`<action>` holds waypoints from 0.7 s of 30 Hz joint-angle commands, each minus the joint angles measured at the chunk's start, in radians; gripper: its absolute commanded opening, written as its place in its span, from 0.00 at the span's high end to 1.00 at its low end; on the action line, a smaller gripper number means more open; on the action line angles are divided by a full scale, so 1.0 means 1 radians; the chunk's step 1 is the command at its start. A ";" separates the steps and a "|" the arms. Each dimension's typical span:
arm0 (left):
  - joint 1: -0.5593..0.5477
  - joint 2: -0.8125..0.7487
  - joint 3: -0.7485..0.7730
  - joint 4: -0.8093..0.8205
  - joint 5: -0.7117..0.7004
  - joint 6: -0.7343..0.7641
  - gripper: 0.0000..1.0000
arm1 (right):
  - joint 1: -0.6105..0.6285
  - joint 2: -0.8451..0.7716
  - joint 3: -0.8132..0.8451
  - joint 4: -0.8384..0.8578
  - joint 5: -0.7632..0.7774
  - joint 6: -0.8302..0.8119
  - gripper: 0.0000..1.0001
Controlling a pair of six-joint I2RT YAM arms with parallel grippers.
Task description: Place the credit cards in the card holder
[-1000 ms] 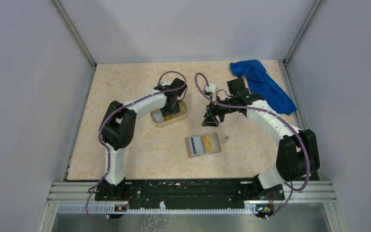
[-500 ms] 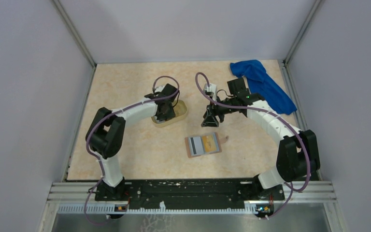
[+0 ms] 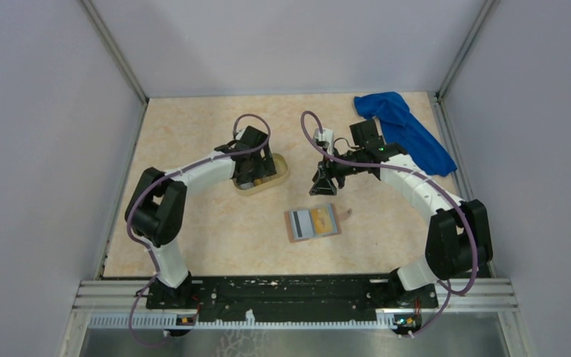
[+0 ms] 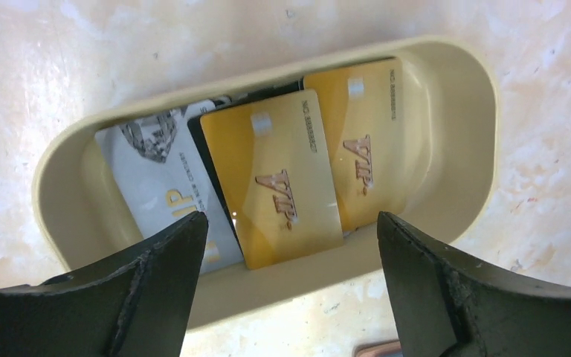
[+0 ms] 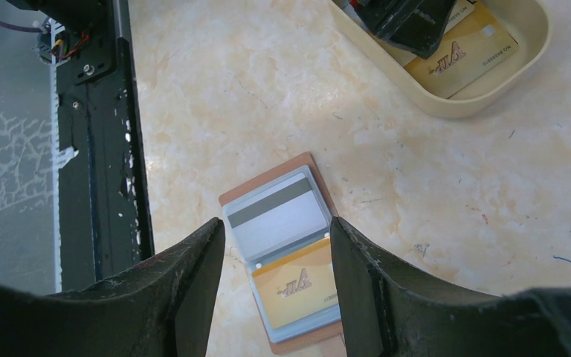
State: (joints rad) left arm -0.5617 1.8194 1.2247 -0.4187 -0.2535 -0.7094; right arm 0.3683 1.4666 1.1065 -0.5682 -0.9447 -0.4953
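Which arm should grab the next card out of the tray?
Left. The left fingers hang open directly over the tray holding the credit cards; the right fingers hover open above the card holder.

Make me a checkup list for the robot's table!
Surface: beige marbled table.
Job's things: card holder open, holding a grey card and a yellow card; two yellow cards, a white card and a half-hidden black card in the oval tray.
Clutter: blue cloth, far right corner.
Grippers: left gripper open over the tray; right gripper open, facing the card holder.
Cables: purple cables loop over both arms.
Surroundings: grey walls, black rail at near edge.
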 commanded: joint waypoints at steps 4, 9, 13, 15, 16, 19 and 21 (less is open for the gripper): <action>0.038 0.113 0.103 -0.061 0.025 -0.054 0.15 | -0.002 -0.022 0.012 0.020 -0.037 -0.005 0.46; 0.028 0.205 0.237 -0.220 -0.016 -0.083 0.15 | -0.002 -0.022 0.013 0.019 -0.040 -0.005 0.46; 0.012 0.231 0.279 -0.252 -0.045 -0.081 0.16 | -0.003 -0.026 0.012 0.019 -0.039 -0.006 0.46; 0.007 0.243 0.291 -0.262 -0.044 -0.074 0.20 | -0.002 -0.026 0.013 0.019 -0.039 -0.006 0.46; 0.006 0.248 0.298 -0.265 -0.041 -0.069 0.22 | -0.003 -0.026 0.013 0.018 -0.040 -0.005 0.46; 0.001 0.275 0.338 -0.296 -0.034 -0.053 0.27 | -0.002 -0.027 0.014 0.019 -0.040 -0.006 0.46; -0.008 0.300 0.372 -0.341 -0.044 -0.046 0.27 | -0.002 -0.028 0.013 0.018 -0.041 -0.005 0.46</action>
State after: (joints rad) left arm -0.5499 2.0518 1.5406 -0.6533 -0.3000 -0.7567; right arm 0.3683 1.4666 1.1065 -0.5682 -0.9512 -0.4950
